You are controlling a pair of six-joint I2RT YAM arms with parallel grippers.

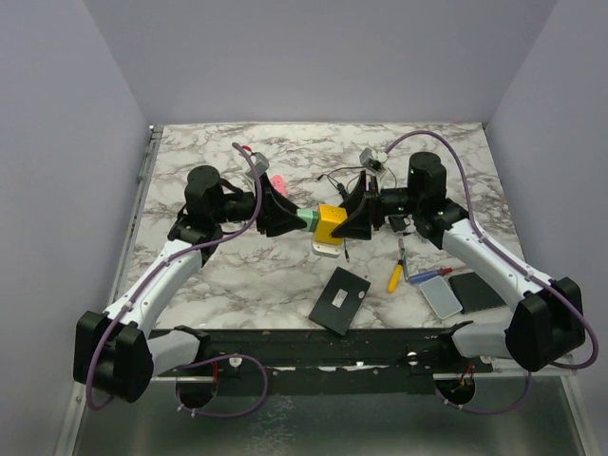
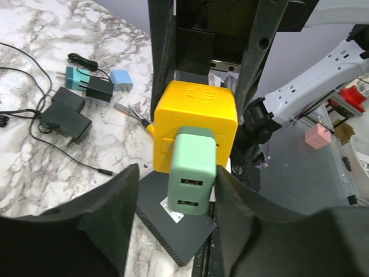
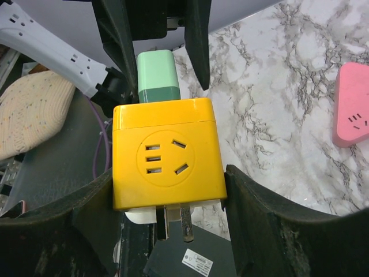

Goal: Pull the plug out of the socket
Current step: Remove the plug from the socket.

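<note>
A yellow cube socket (image 1: 330, 224) hangs above the middle of the table with a mint-green USB plug (image 1: 307, 219) stuck in its left face. My right gripper (image 1: 347, 223) is shut on the socket; in the right wrist view the socket (image 3: 167, 153) fills the gap between both fingers of the right gripper (image 3: 170, 196), with the plug (image 3: 157, 75) behind it. My left gripper (image 1: 290, 217) is open around the plug. In the left wrist view the plug (image 2: 193, 173) sits between the jaws of the left gripper (image 2: 176, 196), touching the right finger with a gap on the left, in front of the socket (image 2: 196, 112).
A black flat box (image 1: 339, 300) lies below the socket. A yellow-handled screwdriver (image 1: 393, 276), a grey slab (image 1: 442, 296) and a black pad (image 1: 475, 288) lie at the front right. A pink adapter (image 1: 276, 183) and chargers with cables (image 1: 351, 176) lie behind.
</note>
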